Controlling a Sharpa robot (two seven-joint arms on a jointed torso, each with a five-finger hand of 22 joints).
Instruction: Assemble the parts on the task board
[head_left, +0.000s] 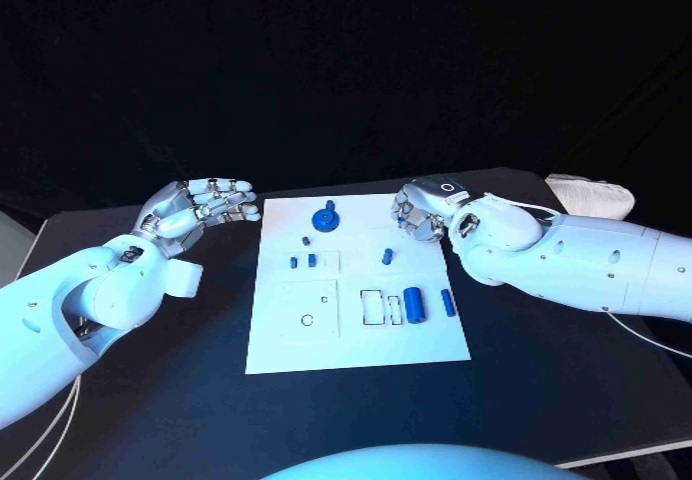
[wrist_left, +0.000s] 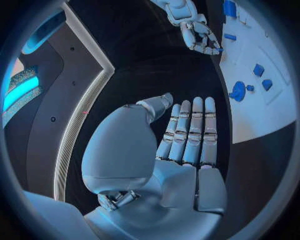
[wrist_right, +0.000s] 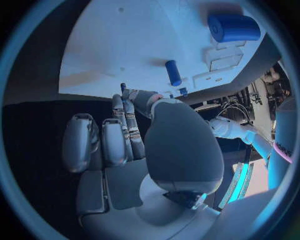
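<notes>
**Ana:** While both arms hang over the black surface (head_left: 173, 400), where does the flat white rectangular task board (head_left: 361, 340) lie?

**Ben:** Flat in the middle, between the two arms. Small blue parts are spread across it: a round blue knob-like part (head_left: 326, 217) at its far edge, two short blue pegs (head_left: 303, 261) just nearer, and a lone blue peg (head_left: 387, 256) toward the right side. A thick blue cylinder (head_left: 415, 304) and a slimmer blue bar (head_left: 447, 302) lie side by side near the right edge.

**Ana:** And the left robot hand (head_left: 202, 208)?

**Ben:** It hovers just off the board's far left corner, fingers straight and side by side in the left wrist view, palm bare. It is released, grasping nothing.

**Ana:** The right robot hand (head_left: 427, 217)?

**Ben:** It sits over the board's far right corner, close to the lone peg. In the right wrist view its fingers bend gently with gaps between them, and a small blue peg lies at their tips, so it is grasping.
</notes>
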